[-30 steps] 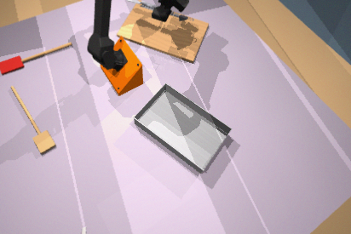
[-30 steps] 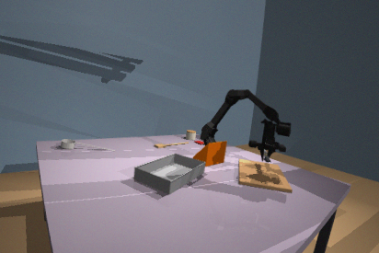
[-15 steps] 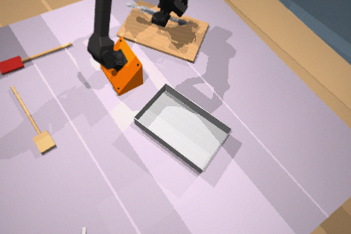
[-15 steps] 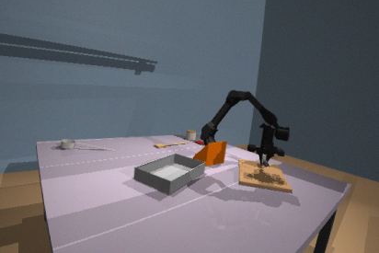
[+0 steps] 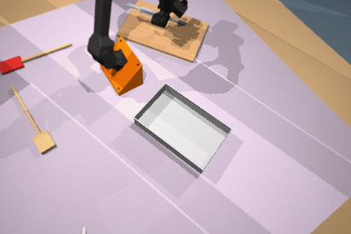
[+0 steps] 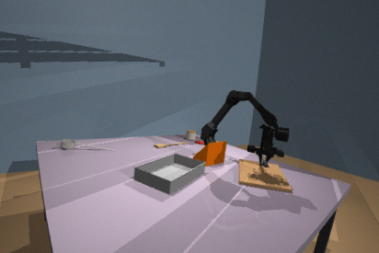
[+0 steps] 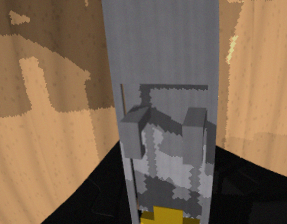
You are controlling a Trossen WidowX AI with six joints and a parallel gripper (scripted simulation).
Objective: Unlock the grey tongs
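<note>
The grey tongs (image 5: pixel 142 9) (image 6: pixel 264 164) (image 7: pixel 161 45) lie roughly level at the wooden board (image 5: pixel 140 40) (image 6: pixel 248 180), their pale end reaching past its back left edge in the top view. Whether they touch the board is unclear. My gripper (image 5: pixel 161 19) (image 6: pixel 264 158) (image 7: pixel 153 143) is shut on the tongs, its black fingers on both sides of the grey body in the wrist view. Two small grey blocks and a yellow piece show on the tongs there. Whether the arms are spread is unclear. The grey roasting tin (image 5: pixel 168 145) (image 6: pixel 152 180) stands apart, with nothing in it.
An orange wedge (image 5: pixel 128 74) (image 6: pixel 216 154) stands at the arm's base, between tin and board. A red-headed tool (image 5: pixel 12 65) and a wooden spatula (image 5: pixel 44 141) lie at the left in the top view. A jar (image 6: pixel 190 135) and a pale pot (image 6: pixel 68 143) stand at the far edge.
</note>
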